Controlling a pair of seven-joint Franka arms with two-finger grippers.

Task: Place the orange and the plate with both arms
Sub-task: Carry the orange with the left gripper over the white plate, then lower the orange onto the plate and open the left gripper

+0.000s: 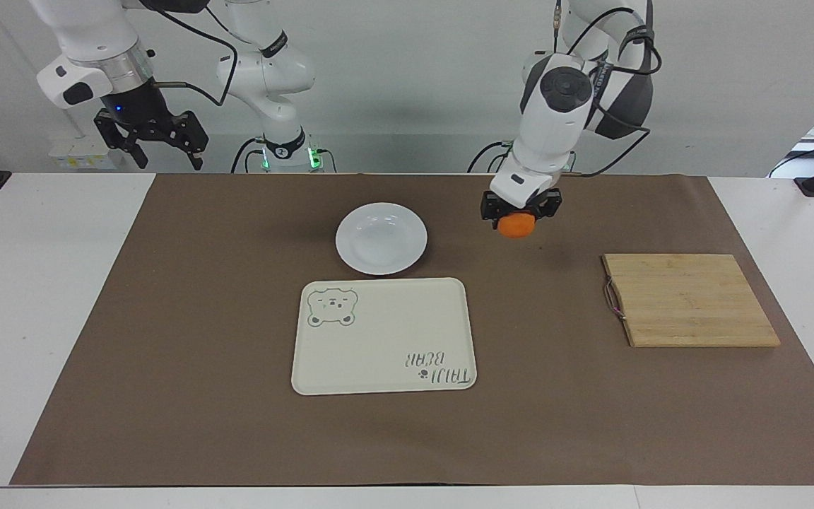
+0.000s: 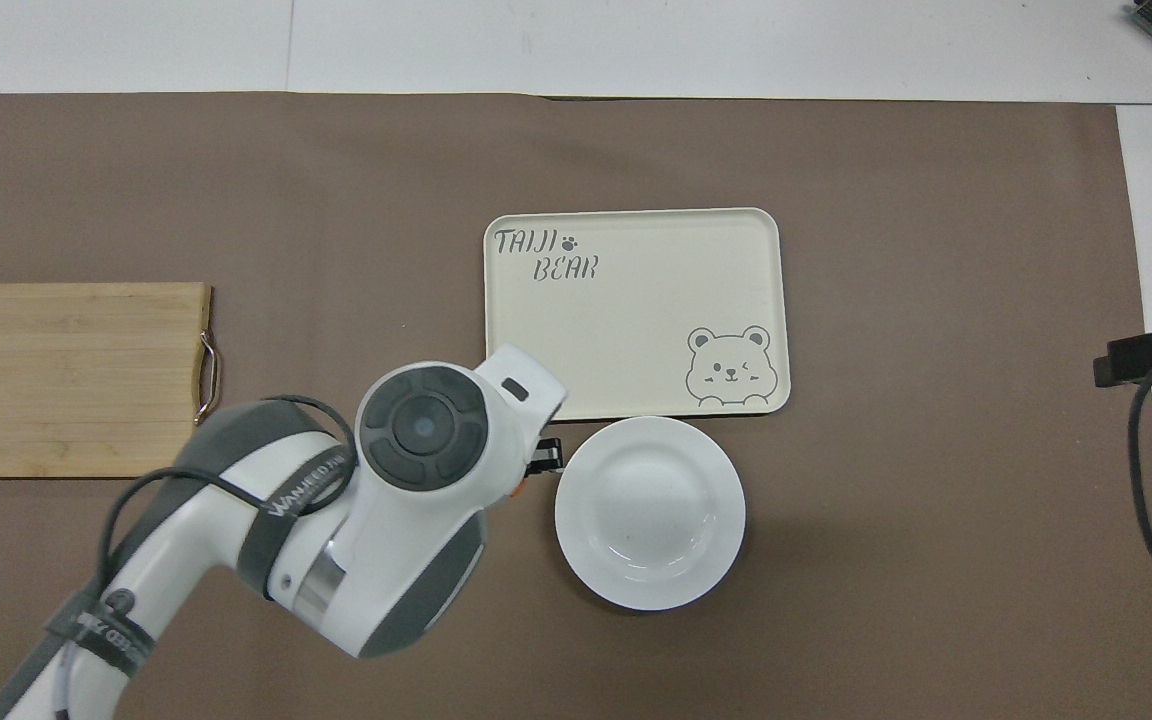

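Cream tray (image 1: 384, 336) reads "TAIJI BEAR" beside plate (image 1: 381, 238).

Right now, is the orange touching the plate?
Apart. The facing view shows the orange held in the left gripper, with bare brown mat between it and the plate.

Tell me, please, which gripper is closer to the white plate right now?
The left. The left gripper hangs over the mat beside the plate, holding the orange; the right gripper waits raised off its end of the table.
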